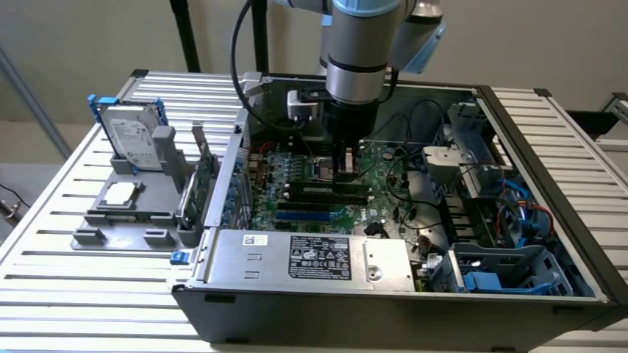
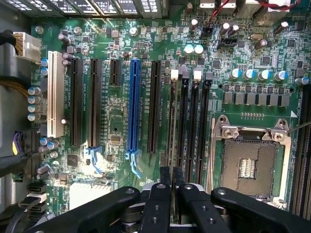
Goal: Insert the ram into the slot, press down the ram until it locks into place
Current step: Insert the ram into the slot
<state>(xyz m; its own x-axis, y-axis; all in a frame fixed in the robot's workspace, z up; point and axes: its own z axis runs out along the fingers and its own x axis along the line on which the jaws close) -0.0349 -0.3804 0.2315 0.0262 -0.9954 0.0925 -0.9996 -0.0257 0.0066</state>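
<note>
My gripper (image 1: 343,170) reaches down into the open computer case, just above the motherboard (image 1: 294,173). In the wrist view its two black fingers (image 2: 165,177) stand close together, and the gripper (image 2: 171,175) is shut on the ram (image 2: 172,126). The ram is seen edge-on as a thin strip. It runs along the slot (image 2: 173,97), the outermost of several parallel black memory sockets (image 2: 194,121) next to the processor socket (image 2: 250,160). How deep the ram sits in the slot is hidden. In the exterior view the memory sockets (image 1: 324,195) lie right under the fingers.
Long black and blue expansion slots (image 2: 133,104) lie beside the memory sockets. The power supply (image 1: 304,257) fills the case's near side, and cables and drive cages (image 1: 490,198) crowd the exterior view's right. A hard drive (image 1: 132,136), a grey fixture (image 1: 123,217) and an upright expansion card (image 1: 201,184) stand outside the case.
</note>
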